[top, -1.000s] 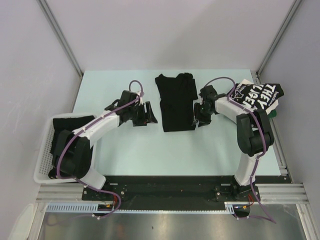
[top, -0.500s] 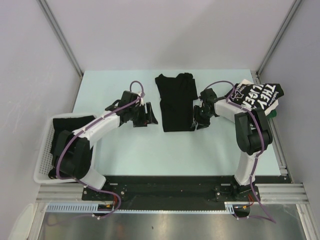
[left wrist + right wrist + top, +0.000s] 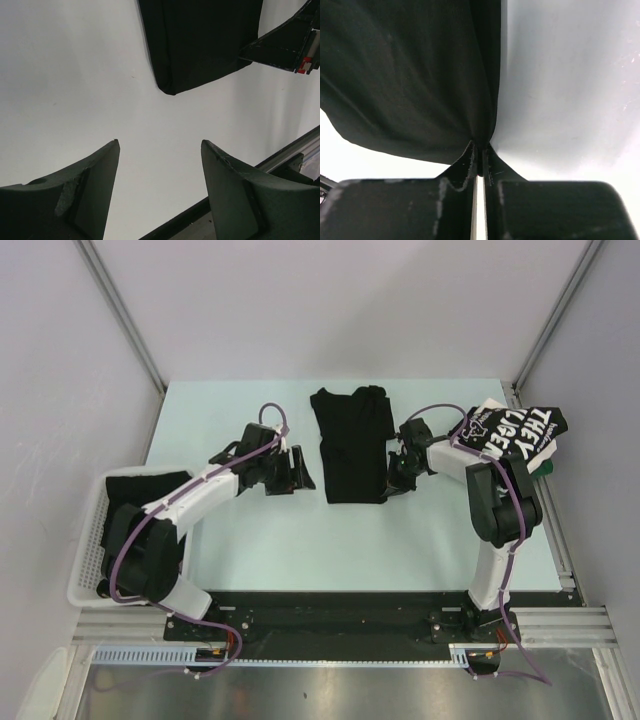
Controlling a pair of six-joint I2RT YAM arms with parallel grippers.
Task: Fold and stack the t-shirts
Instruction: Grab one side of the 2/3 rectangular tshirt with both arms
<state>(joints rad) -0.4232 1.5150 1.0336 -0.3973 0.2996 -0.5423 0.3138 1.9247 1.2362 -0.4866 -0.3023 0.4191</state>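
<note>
The task looks partly done — one shirt with white lettering [image 3: 515, 430] lies folded at the far right corner of the table [image 3: 300, 540], and a plain black t-shirt [image 3: 350, 445] lies in the middle as a long narrow strip, so its crosswise fold is yet to come. The right gripper [image 3: 480, 147] is pinched tight on that strip's right edge near its lower corner. The left gripper [image 3: 160, 145] hangs wide and holds nothing, just beside the strip's left edge. More dark cloth [image 3: 135, 488] sits in the white basket [image 3: 85, 575] at the left — probably shirts waiting their turn
</note>
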